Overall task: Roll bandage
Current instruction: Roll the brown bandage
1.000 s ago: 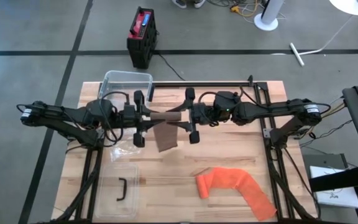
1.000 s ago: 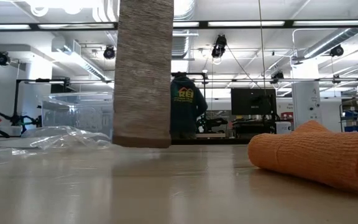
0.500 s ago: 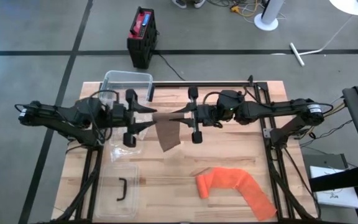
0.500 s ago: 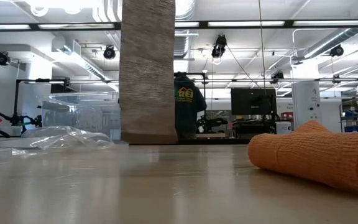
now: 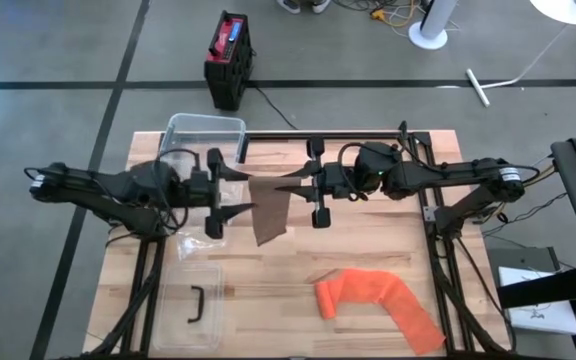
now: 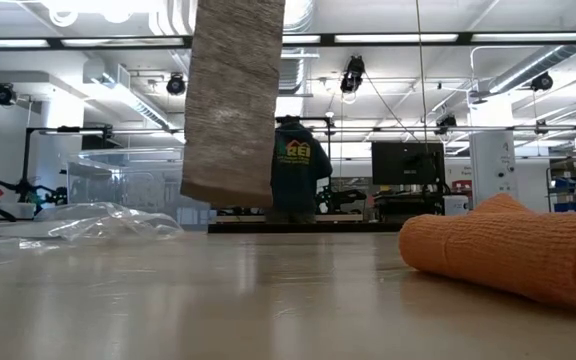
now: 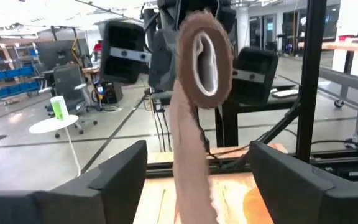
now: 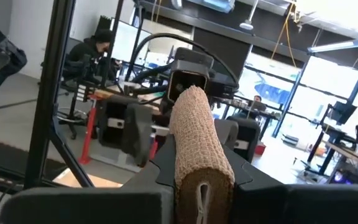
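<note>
The right gripper (image 5: 290,186) clamps the rolled end of the brown bandage (image 5: 270,210) above the table's (image 5: 368,250) centre; the loose tail hangs down. The left gripper (image 5: 242,192) stands released, fingers spread, just beside the roll without contact.

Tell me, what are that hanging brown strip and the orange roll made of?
The brown bandage looks like soft, matte crepe cloth, elastic by its ribbed weave, seen closest in the right wrist view. The orange bandage shows a similar crinkled, fuzzy weave, probably stretchy fabric too.

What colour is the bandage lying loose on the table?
Orange: the loose bandage shows best in the high view.
</note>
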Tool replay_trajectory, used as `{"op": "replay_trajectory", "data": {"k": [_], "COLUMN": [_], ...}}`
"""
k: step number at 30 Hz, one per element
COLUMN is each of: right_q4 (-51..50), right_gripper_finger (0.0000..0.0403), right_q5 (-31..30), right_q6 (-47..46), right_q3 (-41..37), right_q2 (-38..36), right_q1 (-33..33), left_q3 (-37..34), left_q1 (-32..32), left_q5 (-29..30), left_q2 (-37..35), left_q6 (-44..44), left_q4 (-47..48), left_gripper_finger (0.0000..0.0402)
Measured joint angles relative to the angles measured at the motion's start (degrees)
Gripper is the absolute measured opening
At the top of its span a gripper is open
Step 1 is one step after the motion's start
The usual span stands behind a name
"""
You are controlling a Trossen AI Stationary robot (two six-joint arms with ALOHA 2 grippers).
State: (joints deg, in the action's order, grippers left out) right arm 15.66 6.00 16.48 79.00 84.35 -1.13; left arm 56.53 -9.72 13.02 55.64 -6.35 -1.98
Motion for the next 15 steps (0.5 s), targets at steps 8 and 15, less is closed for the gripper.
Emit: {"op": "replay_trajectory", "data": {"k": [8,15], "right_q4": [-0.61,-0.55], "right_gripper_finger": [0.0041,0.0042], "right_q5": [-0.01,-0.04], "right_q6": [4.16,2.81], "right_q3": [0.00,0.00], "right_q2": [0.15,0.19], "right_q1": [0.00,-0.11], "left_q3": [0.00,0.00], "left_q1": [0.61,3.29], "left_q5": [3.70,2.95], "left_q2": [4.61,5.49], "left_q6": [0.20,-0.86], "left_q4": [-5.52,-7.29], "left_gripper_finger": [0.0267,0.0198]}}
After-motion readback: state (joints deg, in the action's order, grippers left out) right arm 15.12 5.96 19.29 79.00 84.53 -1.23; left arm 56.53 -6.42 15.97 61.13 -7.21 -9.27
